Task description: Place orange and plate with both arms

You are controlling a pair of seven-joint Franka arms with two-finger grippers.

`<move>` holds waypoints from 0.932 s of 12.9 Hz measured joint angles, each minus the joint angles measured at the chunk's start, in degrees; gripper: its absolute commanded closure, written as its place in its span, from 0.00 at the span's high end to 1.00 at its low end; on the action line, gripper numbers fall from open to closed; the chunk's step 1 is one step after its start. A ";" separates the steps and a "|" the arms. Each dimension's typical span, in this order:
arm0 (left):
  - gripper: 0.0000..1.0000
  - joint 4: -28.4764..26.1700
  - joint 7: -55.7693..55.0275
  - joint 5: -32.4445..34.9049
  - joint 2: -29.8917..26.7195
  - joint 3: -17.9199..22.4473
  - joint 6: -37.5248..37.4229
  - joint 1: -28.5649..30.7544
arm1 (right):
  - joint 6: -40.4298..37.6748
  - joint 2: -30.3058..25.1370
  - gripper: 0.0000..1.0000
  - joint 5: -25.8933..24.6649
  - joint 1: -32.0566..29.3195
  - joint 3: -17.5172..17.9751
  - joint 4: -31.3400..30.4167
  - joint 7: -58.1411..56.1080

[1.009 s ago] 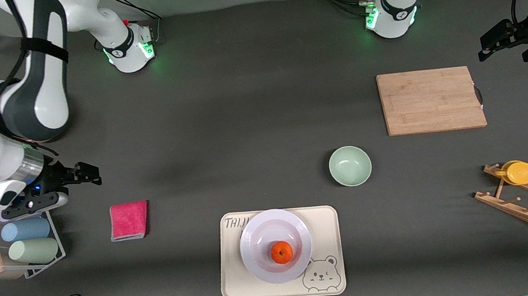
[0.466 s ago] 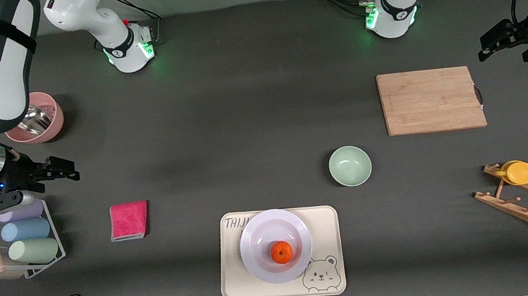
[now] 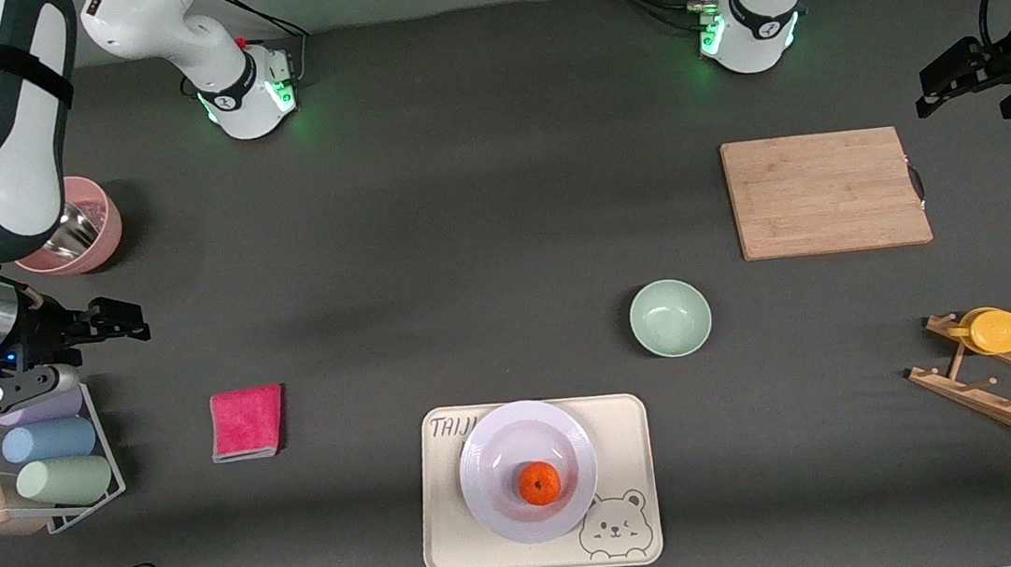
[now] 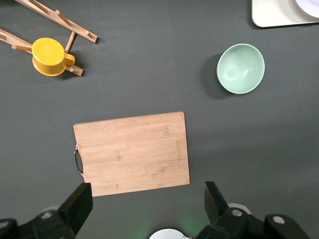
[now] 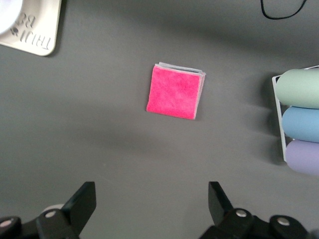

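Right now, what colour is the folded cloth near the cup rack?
Bright pink; the cloth shows best in the right wrist view.

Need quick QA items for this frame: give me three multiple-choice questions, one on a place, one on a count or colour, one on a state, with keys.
1. Where is the orange?
A. in the green bowl
B. on the plate
C. on the cutting board

2. How many cups lie in the wire rack?
A. one
B. five
C. four

3. What is the right gripper doing?
A. open, holding nothing
B. shut on the pink cloth
C. shut on the orange

Key: 1 B, the fruit sits on the plate, which rests on the bear tray. 2 C, purple, blue, green and beige cups lie side by side. 3 A, the right wrist view shows its fingers spread over bare table, the pink cloth untouched. The left gripper waits open too.
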 measured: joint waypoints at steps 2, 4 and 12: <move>1.00 0.00 0.00 0.00 0.00 0.00 0.01 0.01 | -0.12 -4.23 1.00 -5.46 -8.55 10.62 1.24 0.01; 1.00 0.00 -0.08 0.00 0.00 0.02 0.01 0.05 | -0.66 -8.90 1.00 -10.04 -18.33 22.03 1.62 1.48; 1.00 0.14 -5.68 0.10 0.05 0.03 0.05 0.11 | -5.45 -21.29 1.00 -17.09 -45.28 56.79 -2.47 13.84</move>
